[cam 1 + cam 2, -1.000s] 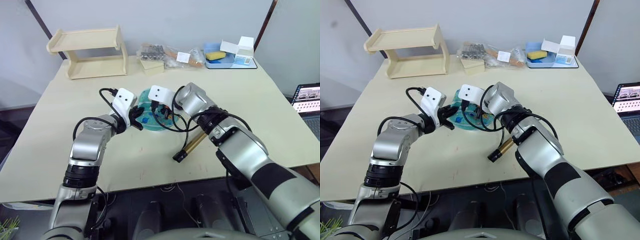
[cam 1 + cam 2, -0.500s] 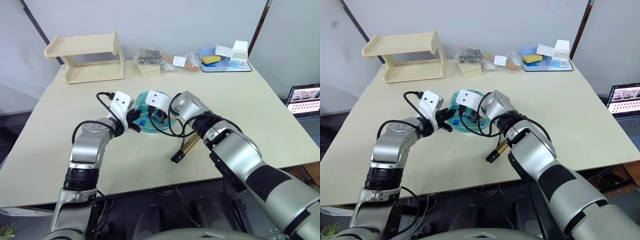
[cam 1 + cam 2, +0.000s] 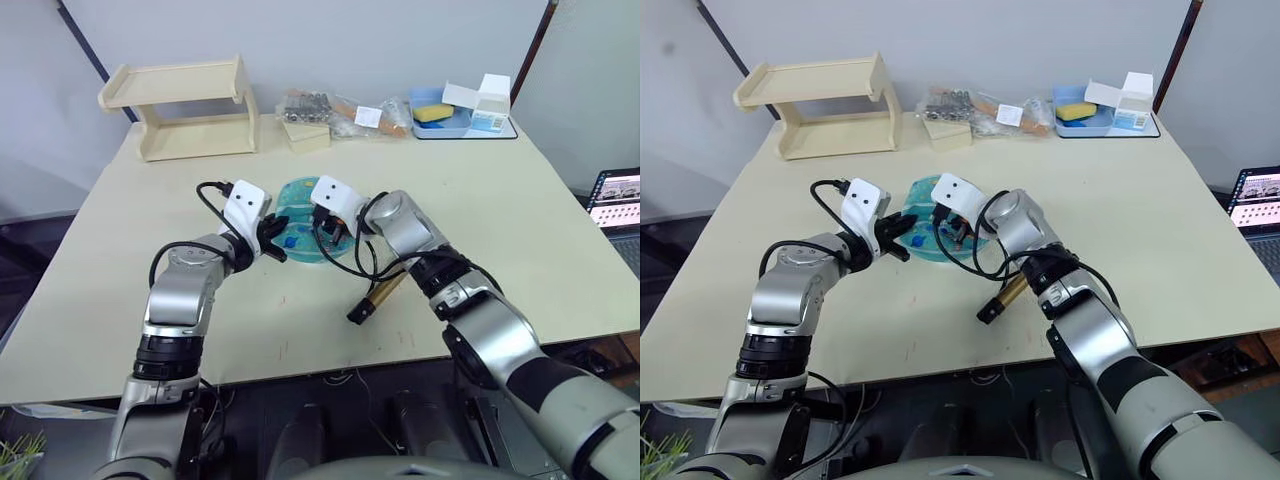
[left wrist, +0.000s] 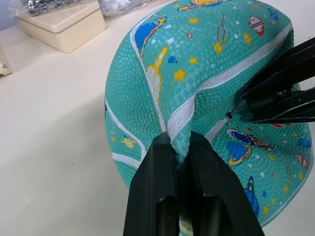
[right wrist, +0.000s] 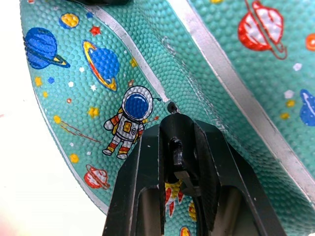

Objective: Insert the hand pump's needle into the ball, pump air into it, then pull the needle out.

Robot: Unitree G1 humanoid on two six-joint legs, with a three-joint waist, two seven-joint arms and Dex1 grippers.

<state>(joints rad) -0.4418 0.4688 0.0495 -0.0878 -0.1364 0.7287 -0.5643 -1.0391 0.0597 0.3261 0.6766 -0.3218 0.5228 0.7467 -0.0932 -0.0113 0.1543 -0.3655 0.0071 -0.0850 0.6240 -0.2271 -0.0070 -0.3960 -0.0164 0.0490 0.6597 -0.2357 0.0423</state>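
Pale tabletop point(image 3: 500, 200), flat ball point(image 3: 300, 232) mid-table: needle going in.
My left fingers point(image 4: 178, 162) pinch shut on a rubber fold; my right fingers point(image 5: 173, 147) clamp the needle point(image 5: 171, 106), whose tip touches the valve, visible from the wrist alone. Next, push straight. The pump point(image 3: 376, 296) lies beside.

Both arms reach inward, left end effector point(image 4: 179, 162) and right end effector point(image 5: 172, 132) each clamped shut.
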